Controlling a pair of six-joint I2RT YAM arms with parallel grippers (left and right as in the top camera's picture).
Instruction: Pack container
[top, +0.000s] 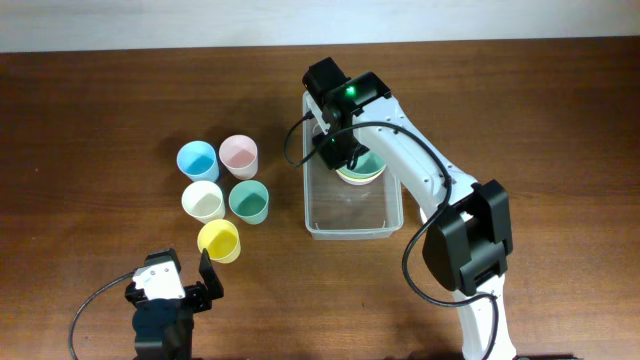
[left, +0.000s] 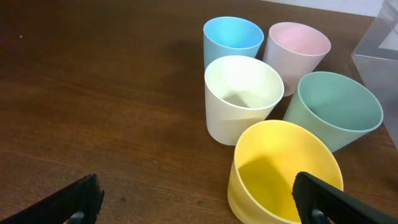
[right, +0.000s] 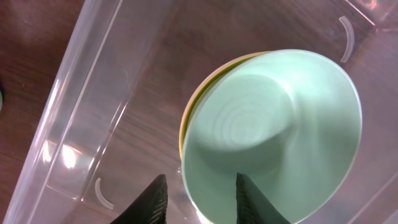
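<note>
— Container (top: 352, 222): position and fill, please.
— Clear plastic bin, centre-right on the table (top: 100, 120). Inside it, a green bowl (right: 273, 130) sits nested in a yellow-rimmed bowl (right: 188, 118). Five cups stand outside to its left: blue cup (top: 197, 160), pink cup (top: 239, 154), cream cup (top: 203, 200), teal cup (top: 249, 201), yellow cup (top: 219, 240). Packing judged under half done.
— End effectors?
— Right end effector (right: 202, 202) is over the bin, fingers parted astride the green bowl's rim. It is apparently released, though light contact is hard to rule out. Left end effector (left: 196, 193) is spread wide, empty, just short of the yellow cup.
— View differences?
— The right wrist view best reveals the yellow rim; only overhead shows the whole layout.
</note>
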